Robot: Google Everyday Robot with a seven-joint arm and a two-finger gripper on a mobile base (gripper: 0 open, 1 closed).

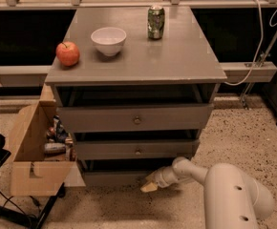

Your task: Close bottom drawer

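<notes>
- Fingers (148, 187) of my gripper (150, 185): spread wide open, gripping nothing, low beside the floor, with the tip at the right part of the bottom drawer's front. My white arm (234, 194) reaches in from the lower right.
- Bottom drawer (112, 178): the lowest and narrowest of three grey fronts. It sits close in under the middle drawer (137, 150), with a dark gap above it. Its knob and tray are not visible.
- Progress, as I judge it: the drawer looks mostly pushed in. What is left is a short final push until the front is flush, then backing away. I cannot tell whether the tip is touching the panel.
- Cardboard box (28, 175), left of the cabinet: open-topped, holding a jumble of packets and what may be a can.
- Top drawer (136, 119): the widest front, with a round knob and shadow above it.
- Desk (176, 56), farthest: a red apple (68, 53), a white bowl (108, 39) that looks empty, and a green can (155, 22) standing upright.
</notes>
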